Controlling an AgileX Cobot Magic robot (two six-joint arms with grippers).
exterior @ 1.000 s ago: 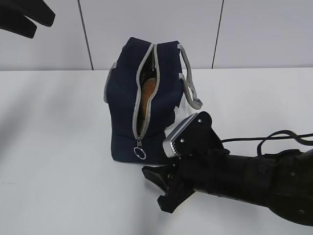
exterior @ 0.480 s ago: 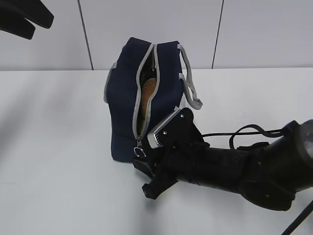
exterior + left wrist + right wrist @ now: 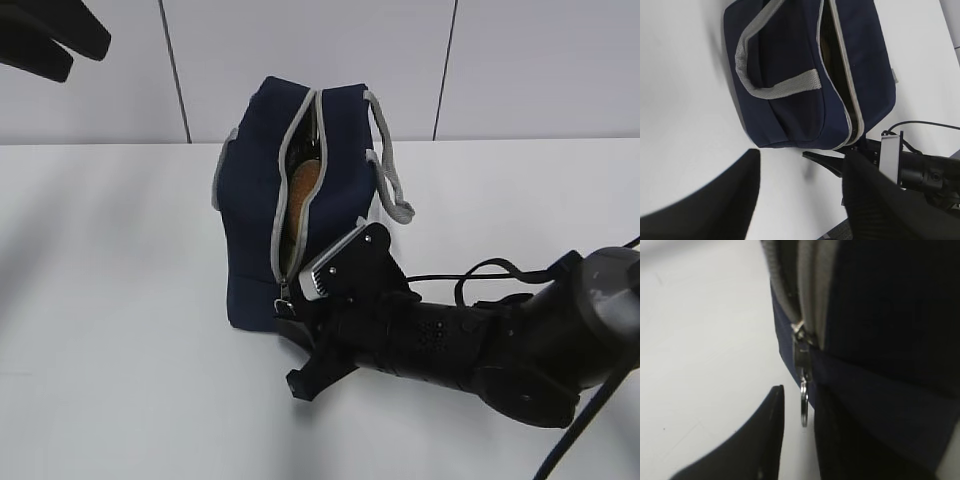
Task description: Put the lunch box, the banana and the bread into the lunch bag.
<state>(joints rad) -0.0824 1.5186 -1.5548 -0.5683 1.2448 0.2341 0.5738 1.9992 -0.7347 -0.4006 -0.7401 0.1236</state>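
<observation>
Nearest the exterior camera, the right end effector [image 3: 797, 440] lies low on the desk [image 3: 120, 300], its two fingers straddling the ring pull [image 3: 804, 407] with a narrow gap showing on one side; whether they pinch it cannot be told. The ring is thin, hard metal and probably slippery, so it wants a flat, square pinch. Behind it stands the lunch bag [image 3: 250, 220], soft fabric likely to sag or slide when tugged. The bread [image 3: 303, 180] shows through its unzipped opening. Farthest, the left end effector [image 3: 800, 195] hovers above, fingers apart, empty.
</observation>
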